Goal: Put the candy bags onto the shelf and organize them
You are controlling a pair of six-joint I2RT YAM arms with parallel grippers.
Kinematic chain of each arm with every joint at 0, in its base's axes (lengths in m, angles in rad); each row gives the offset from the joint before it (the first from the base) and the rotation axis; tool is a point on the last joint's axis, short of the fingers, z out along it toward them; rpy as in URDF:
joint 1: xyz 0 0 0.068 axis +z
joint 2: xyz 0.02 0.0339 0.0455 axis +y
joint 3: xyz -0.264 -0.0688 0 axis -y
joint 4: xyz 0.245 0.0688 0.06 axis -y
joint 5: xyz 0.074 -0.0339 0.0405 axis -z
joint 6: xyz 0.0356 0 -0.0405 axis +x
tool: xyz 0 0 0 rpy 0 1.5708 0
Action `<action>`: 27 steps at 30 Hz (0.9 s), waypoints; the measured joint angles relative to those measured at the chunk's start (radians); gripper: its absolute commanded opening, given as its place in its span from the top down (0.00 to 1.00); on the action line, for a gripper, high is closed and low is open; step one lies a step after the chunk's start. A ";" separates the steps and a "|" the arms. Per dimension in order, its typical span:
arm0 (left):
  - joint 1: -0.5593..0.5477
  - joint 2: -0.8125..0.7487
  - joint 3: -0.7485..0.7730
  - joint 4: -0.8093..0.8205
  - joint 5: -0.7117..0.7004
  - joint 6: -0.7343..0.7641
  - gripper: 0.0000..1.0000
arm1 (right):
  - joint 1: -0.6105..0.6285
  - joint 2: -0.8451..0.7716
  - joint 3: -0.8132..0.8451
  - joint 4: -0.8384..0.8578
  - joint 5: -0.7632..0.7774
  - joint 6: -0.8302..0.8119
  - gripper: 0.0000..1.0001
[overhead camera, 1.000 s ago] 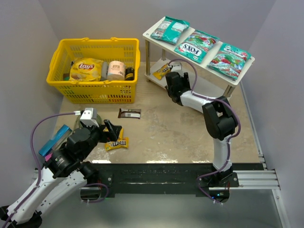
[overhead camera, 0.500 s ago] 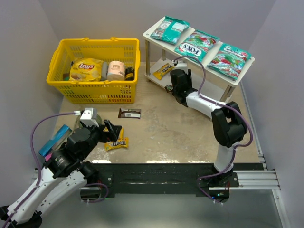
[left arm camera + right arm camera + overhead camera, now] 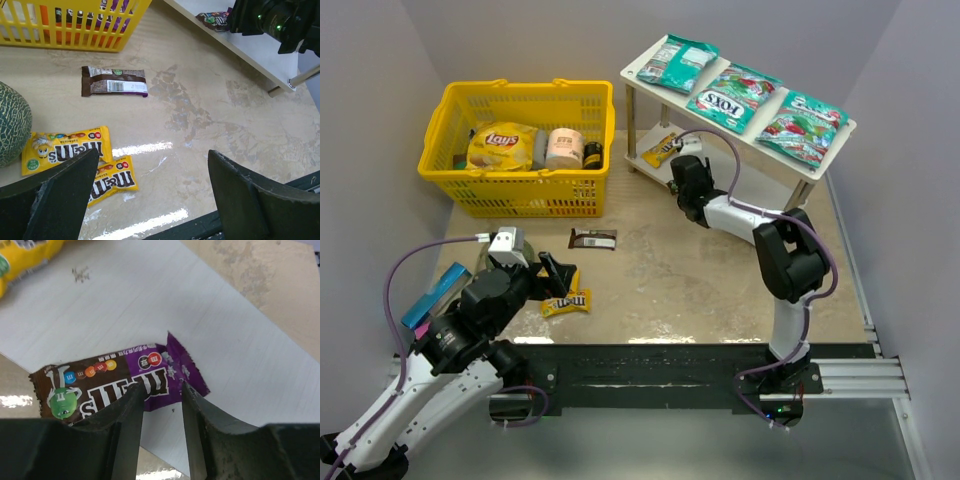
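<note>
Down at the white two-tier shelf's (image 3: 150,305) lower board
Right gripper (image 3: 162,390) narrowly parted over flat purple-brown M&M's packet (image 3: 100,385); left gripper (image 3: 152,160) wide open, empty.

We're looking down on a beige, marbled tabletop (image 3: 680,280), glossy, and here's the yellow basket (image 3: 535,195) as our marker. Behind the basket rises a plain pale grey back wall (image 3: 570,30); hard on its left, a matching side wall (image 3: 360,120); well off to its right, another wall (image 3: 920,200) closes the space. Toward the near edge from the basket, white glare streaks (image 3: 660,340) shine off the surface, just ahead of a black base plate (image 3: 650,365) and a silver rail (image 3: 860,375).
</note>
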 measured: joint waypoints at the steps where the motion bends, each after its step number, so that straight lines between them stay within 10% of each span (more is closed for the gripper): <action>1: 0.000 0.000 0.000 0.000 0.000 0.000 0.04 | 0.000 0.018 0.008 -0.013 -0.001 0.000 0.61; 13: 0.000 -0.003 0.000 0.000 0.000 0.000 0.04 | -0.001 0.061 0.045 -0.046 0.034 -0.003 0.36; 27: 0.000 -0.006 0.000 0.000 0.000 0.000 0.04 | 0.013 -0.006 0.030 -0.077 0.071 0.003 0.35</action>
